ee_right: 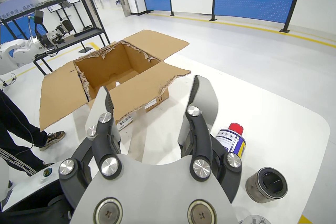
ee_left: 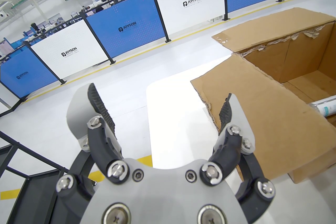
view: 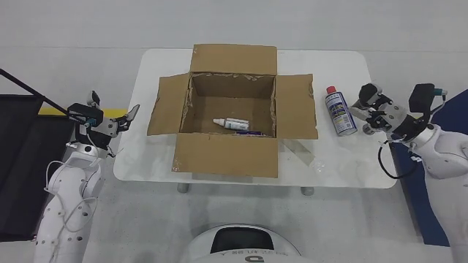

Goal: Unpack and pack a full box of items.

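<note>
Though rounded at the corners and white all over, bench (view: 336, 73) first: widest thing here, carrying the rest. Standing upright at its middle, brown cardboard box (view: 227, 155), all four flaps folded outward, inner rims ragged with torn paper. At the bench's left edge, left jaws spread wide apart, gripping nothing, pointed past the box's left flap and well apart from it. Over the right end, right jaws likewise parted and holding nothing, aimed across the bench at the box. Lying on its side between the box's right flap and the right jaws, touching neither: blue-and-yellow spray can (view: 340, 112), red cap toward the far edge. Down on the box floor, close to the front wall: white tube (view: 232, 123), lying flat. Near the spray can but apart from it, close under the right jaws: short metal cylinder (ee_right: 266, 184), hollow, with a dark bore at its open end.
</note>
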Controlling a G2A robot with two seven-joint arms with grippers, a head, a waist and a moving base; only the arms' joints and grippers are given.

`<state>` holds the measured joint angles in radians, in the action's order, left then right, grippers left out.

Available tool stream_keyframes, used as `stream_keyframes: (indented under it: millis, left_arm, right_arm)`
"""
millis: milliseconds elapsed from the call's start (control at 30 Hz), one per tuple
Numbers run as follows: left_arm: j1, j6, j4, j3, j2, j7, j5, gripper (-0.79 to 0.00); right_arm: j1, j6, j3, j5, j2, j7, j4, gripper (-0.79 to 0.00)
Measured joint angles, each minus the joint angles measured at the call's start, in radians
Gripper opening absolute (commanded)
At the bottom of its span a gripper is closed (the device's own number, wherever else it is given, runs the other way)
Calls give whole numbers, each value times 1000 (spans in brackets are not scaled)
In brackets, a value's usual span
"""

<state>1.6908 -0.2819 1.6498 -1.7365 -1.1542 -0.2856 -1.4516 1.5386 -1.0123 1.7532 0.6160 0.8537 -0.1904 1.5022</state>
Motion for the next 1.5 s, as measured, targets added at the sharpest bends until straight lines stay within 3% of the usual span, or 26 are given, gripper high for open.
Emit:
stream_keyframes:
  millis: [267, 367, 667, 867, 933, 1267, 1333, 1467, 1500]
  left_arm:
    - [0, 0, 0, 0, 0, 0, 0, 0]
    - [0, 0, 0, 0, 0, 0, 0, 0]
    - [0, 0, 0, 0, 0, 0, 0, 0]
    - [0, 0, 0, 0, 0, 0, 0, 0]
    - [0, 0, 0, 0, 0, 0, 0, 0]
    - [0, 0, 0, 0, 0, 0, 0, 0]
    - [0, 0, 0, 0, 0, 0, 0, 0]
    - [0, 0, 0, 0, 0, 0, 0, -43]
    - [0, 0, 0, 0, 0, 0, 0, -3]
  right_arm:
    - [0, 0, 0, 4, 0, 2, -1, 0]
    - [-33, 18, -59, -58, 6, 19, 3, 0]
    - [-413, 0, -505, -169, 24, -125, 44, 0]
    - [-631, 0, -772, -389, 50, -196, -79, 0]
    - [-642, 0, -785, -446, 51, -200, -86, 0]
    - [-636, 0, -778, -401, 50, -198, -83, 0]
    - [-651, 37, -804, -393, 58, -225, -81, 0]
    - [-763, 264, -940, -319, 110, -352, -106, 0]
    - [-803, 292, -984, -333, 130, -379, -142, 0]
